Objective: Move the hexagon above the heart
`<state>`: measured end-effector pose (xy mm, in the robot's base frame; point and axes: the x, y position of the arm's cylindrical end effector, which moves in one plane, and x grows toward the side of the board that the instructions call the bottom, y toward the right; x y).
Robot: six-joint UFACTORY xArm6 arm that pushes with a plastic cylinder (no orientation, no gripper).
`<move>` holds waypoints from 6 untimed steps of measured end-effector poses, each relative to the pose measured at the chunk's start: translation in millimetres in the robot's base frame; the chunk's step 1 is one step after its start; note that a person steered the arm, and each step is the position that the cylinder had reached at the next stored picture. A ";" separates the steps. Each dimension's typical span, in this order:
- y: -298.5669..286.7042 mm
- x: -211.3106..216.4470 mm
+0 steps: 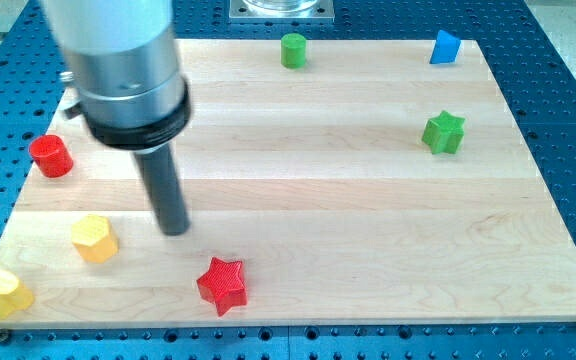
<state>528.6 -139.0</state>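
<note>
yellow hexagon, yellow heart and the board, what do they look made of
Yellow hexagon and yellow heart: probably plastic, judging by uniform saturated colour and a slight sheen. Board: light wood, with visible grain and plank seams, smooth satin finish. My tip looks like dark matte metal or plastic.

Arm: my arm comes down from the view's top left, its grey cylindrical housing ending in a black collar.
Rod: a straight dark rod drops from that collar, near upright, leaning slightly right.
Tip: my tip (175,230) sits low on the left half of the view.
Contact: my tip touches nothing.
</note>
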 end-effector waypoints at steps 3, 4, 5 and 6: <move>-112.6 4.4; -43.3 -33.0; 21.3 -80.7; 65.8 -132.6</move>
